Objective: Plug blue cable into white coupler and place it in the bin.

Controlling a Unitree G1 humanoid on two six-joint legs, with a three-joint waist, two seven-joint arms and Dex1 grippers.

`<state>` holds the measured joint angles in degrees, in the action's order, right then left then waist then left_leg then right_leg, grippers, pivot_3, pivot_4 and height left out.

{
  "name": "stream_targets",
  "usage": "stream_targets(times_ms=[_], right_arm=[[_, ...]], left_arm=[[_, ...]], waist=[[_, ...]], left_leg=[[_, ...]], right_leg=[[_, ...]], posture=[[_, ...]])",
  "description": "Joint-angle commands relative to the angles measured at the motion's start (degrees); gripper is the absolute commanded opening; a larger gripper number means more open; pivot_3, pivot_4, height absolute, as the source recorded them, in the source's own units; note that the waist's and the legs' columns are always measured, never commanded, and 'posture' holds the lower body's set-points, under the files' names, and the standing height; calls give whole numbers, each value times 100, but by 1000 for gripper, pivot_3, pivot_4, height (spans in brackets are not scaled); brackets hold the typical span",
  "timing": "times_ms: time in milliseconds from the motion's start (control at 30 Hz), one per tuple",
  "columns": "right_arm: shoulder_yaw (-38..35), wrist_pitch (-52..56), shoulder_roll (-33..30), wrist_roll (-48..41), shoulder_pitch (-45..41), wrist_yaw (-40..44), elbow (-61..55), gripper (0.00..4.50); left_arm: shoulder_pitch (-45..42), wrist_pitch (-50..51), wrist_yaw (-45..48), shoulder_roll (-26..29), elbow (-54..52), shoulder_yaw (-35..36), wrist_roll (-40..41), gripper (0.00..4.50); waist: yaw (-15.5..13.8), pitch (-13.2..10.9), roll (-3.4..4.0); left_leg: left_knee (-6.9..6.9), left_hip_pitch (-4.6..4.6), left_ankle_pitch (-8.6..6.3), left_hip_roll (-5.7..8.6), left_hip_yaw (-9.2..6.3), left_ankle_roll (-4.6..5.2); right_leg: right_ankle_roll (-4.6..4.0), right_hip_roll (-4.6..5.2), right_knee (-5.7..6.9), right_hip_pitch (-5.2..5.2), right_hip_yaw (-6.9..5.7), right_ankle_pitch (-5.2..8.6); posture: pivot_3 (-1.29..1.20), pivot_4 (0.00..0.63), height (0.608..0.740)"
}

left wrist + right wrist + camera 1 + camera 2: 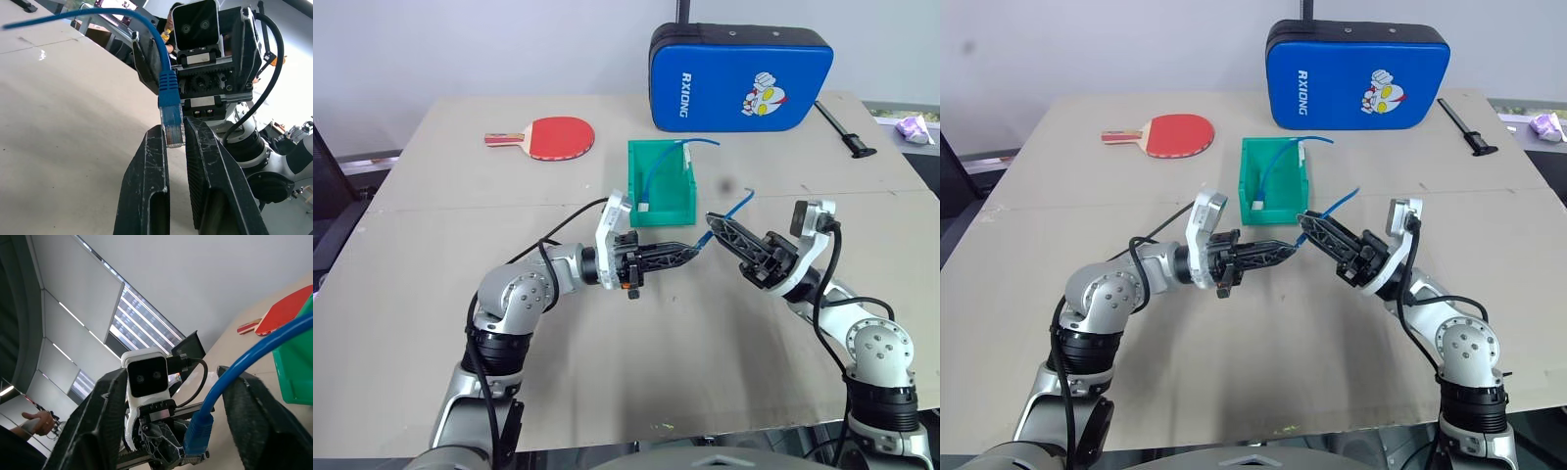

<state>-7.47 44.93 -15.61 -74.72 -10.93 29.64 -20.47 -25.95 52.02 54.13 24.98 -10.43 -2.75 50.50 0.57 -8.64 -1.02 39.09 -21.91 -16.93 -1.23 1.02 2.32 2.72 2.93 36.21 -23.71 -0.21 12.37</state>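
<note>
While pinched shut between the left gripper's [175, 147] fingertips, the blue cable's [168, 93] clear plug points toward them. Right gripper [171, 421]: fingers spread wide, cable passing between, untouched. Bin [663, 188]: beyond both fingertips, holding a second blue cable [658, 171].

Even, bright daylight fills the head views; the worktop [431, 294] shows only soft, faint shadows under the arms and no hard glare. Through the right wrist camera, bright ceiling light strips [142, 323] glow overhead. In the left wrist view the background beyond is washed out and soft.
</note>
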Motion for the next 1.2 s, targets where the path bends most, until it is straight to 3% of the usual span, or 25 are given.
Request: stream_targets(times_ms=[33,367,467,600,633,1100,1200], right_arm=[[85,53,-86,-8,36,43,-252,2860],[213,72,-11,52,-7,-102,-145,2860],[184,90,-7,2,-34,-100,-137,2095],[249,176,-114,40,39,12,-190,137],[271,194,-145,46,55,39,-205,17],[342,117,-166,241,54,9,-164,17],[300,77,-152,256,24,-1,-119,0]], left_arm=[[-19,-96,-2,-26,-109,48,-12,0],[-17,-119,-39,-56,-124,50,-9,0],[1,-107,-43,-51,-141,46,-1,0],[-12,-109,-54,-61,-127,64,7,0],[-18,-109,-58,-67,-123,73,10,0],[54,-272,-27,-102,-193,82,-32,0],[192,-291,19,4,-411,22,-46,1440]], waist=[[0,0,0],[0,0,0],[1,0,0],[-3,0,0],[-1,0,0],[0,0,0],[2,0,0]], left_leg=[[0,0,0,0,0,0],[-1,0,0,0,0,0],[-1,0,0,0,-1,0],[-1,-2,0,0,0,0],[-1,-3,0,0,1,0],[-2,-3,0,0,0,0],[-3,-3,0,0,0,0]], right_leg=[[0,0,0,0,0,0],[0,0,-1,0,0,0],[0,0,-2,0,0,0],[0,1,-4,0,0,0],[0,1,-6,0,0,0],[0,0,-9,0,0,0],[0,0,-9,0,0,0]], posture=[[0,150,728],[0,150,728],[0,150,728],[0,150,728],[0,150,728],[0,150,728],[0,150,728]])
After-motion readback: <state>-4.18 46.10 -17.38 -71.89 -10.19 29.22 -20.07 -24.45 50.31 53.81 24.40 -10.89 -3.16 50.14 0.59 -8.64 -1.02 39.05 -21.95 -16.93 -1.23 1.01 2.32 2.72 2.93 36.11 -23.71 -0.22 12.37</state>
